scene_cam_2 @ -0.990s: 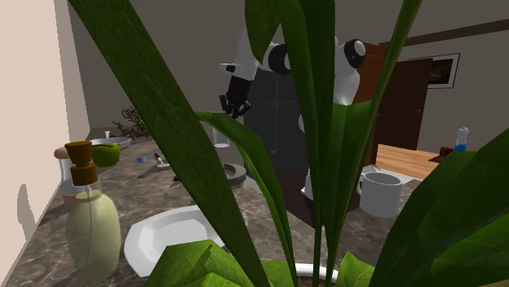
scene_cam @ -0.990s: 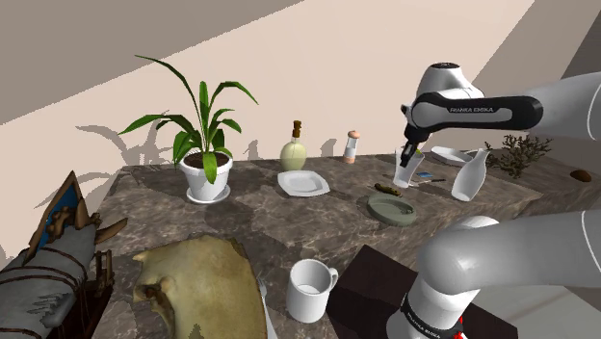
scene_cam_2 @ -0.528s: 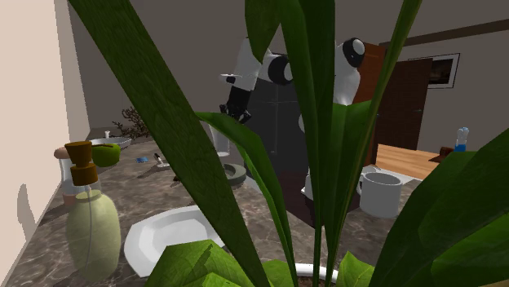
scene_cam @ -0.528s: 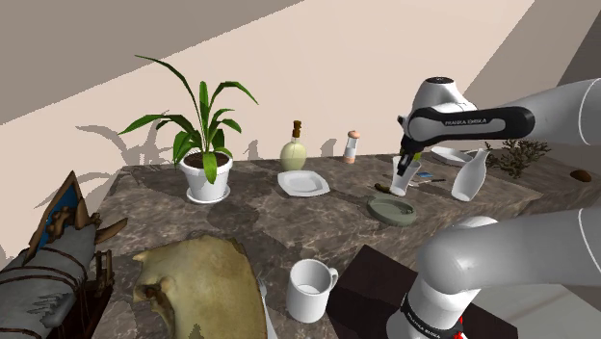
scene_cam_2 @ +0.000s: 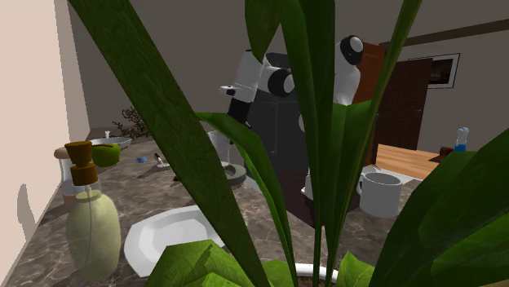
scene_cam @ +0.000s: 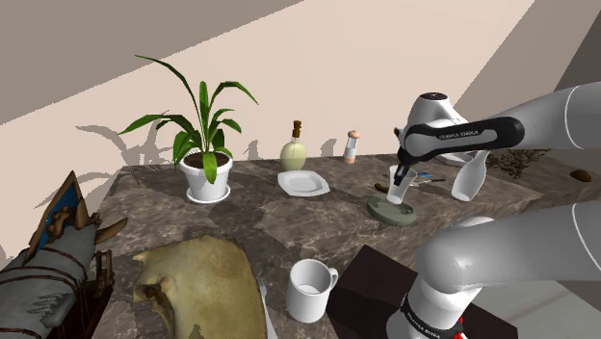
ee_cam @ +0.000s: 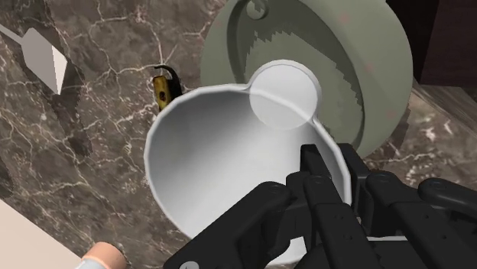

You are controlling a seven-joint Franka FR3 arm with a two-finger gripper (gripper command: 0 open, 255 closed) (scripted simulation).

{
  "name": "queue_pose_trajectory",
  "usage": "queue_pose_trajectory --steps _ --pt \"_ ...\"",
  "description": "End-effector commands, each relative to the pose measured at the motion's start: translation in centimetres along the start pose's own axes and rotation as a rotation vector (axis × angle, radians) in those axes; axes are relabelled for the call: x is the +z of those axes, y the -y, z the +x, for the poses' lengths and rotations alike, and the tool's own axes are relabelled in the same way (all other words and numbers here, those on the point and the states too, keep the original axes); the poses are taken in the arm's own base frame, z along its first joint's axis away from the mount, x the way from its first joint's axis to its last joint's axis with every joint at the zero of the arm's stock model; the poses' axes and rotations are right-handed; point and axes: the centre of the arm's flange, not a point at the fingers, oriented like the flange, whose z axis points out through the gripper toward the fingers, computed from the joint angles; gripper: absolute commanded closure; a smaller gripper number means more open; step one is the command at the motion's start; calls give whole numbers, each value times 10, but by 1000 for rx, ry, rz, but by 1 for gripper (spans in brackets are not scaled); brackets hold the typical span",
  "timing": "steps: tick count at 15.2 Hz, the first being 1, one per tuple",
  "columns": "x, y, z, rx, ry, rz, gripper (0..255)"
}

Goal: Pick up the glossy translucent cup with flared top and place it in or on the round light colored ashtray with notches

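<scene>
In the shoulder view the gripper (scene_cam: 398, 180) hangs at the left end of the arm, pointing down and slightly tilted, just above the round grey-green ashtray (scene_cam: 402, 216). From there the white forearm runs almost level to the right and leaves the picture at its edge. The two black fingers are closed on the rim of the white flared cup (scene_cam: 393, 195), and the wrist view shows one finger inside the wall and one outside. The cup hangs upright over the ashtray with its base low over the dish; whether it touches cannot be told. A second ago the hand held the cup higher and further right, near the white vase (scene_cam: 468, 179); since then it has come down and leftward over the ashtray. In the wrist view the cup covers part of the ashtray's dish. In the second exterior view broad plant leaves (scene_cam_2: 318, 122) hide parts of the arm, the cup and the ashtray.
</scene>
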Motion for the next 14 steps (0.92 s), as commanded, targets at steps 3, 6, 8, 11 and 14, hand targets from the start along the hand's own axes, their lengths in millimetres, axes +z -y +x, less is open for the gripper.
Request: queue_pose_trajectory --steps 3,6,8,11,14 --pt "22 8 -2 0 -1 0 255" --pt "22 8 -2 0 -1 0 255" --pt "22 8 -2 0 -1 0 255" --pt "22 8 -2 0 -1 0 255" --pt "22 8 -2 0 -1 0 0"
